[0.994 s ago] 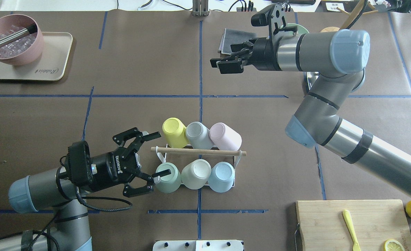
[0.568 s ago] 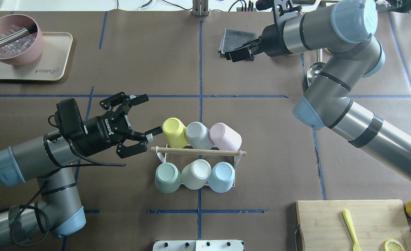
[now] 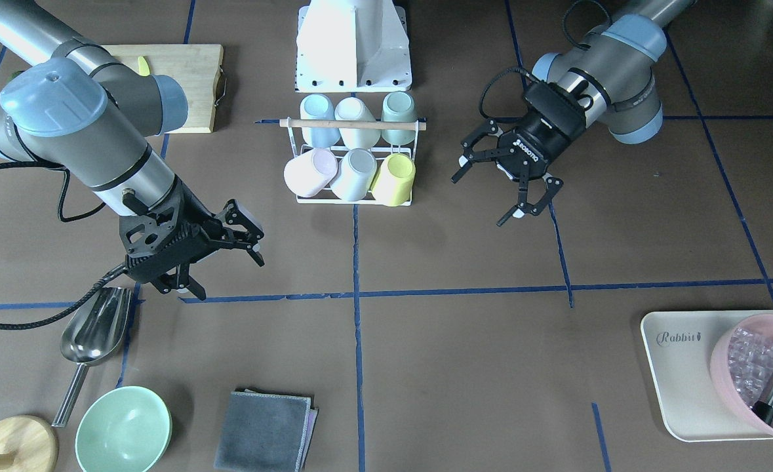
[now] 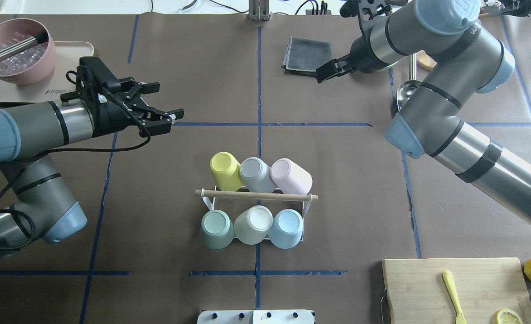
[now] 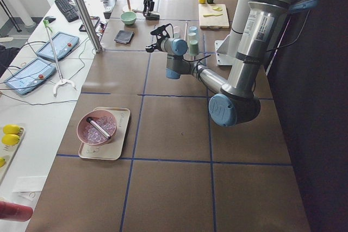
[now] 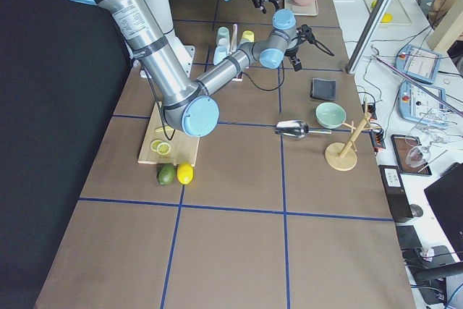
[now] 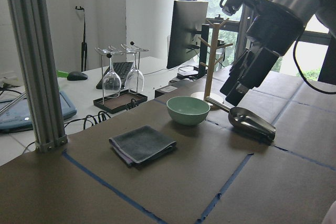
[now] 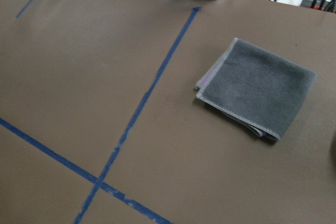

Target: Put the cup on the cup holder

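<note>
The white wire cup holder with a wooden rod across its top stands mid-table, also in the front view. Six cups sit upside down on its prongs: yellow, grey, pink, green, cream, blue. My left gripper is open and empty, well to the far left of the rack; it also shows in the front view. My right gripper is open and empty, by the grey cloth at the far side.
A grey cloth lies at the far middle. A pink bowl of ice sits on a beige tray at the far left. A metal scoop, a green bowl and a cutting board lie on the right side.
My left gripper, still open, has drawn back from the green cup and moved far and left. My right arm has pulled back toward the far right.
</note>
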Robot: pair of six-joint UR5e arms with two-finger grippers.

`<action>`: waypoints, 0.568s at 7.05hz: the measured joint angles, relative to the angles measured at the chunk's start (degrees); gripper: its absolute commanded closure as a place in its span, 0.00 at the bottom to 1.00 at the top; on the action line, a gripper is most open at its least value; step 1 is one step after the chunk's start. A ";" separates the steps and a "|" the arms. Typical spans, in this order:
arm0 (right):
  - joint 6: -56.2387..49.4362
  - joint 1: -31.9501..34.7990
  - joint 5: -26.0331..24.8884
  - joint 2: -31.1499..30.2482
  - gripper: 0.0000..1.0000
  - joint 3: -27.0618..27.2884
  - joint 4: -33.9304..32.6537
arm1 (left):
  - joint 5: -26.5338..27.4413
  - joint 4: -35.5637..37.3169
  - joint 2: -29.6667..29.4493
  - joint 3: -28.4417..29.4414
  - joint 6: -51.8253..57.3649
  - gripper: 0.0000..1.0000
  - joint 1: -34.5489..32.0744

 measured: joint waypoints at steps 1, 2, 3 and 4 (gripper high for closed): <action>-4.18 1.30 1.45 -0.04 0.00 -0.04 -5.25 | -3.28 8.70 0.13 0.02 -1.18 0.00 -0.94; -8.40 2.94 3.30 -0.23 0.00 -0.09 -10.36 | -5.51 18.31 0.21 0.05 -1.45 0.00 -1.83; -11.46 4.57 5.39 -0.74 0.00 -0.13 -14.47 | -8.28 28.02 0.03 0.03 -1.26 0.00 -3.12; -13.71 6.22 7.52 -1.59 0.00 -0.15 -18.00 | -12.13 36.62 -0.16 -0.48 -0.77 0.00 -5.01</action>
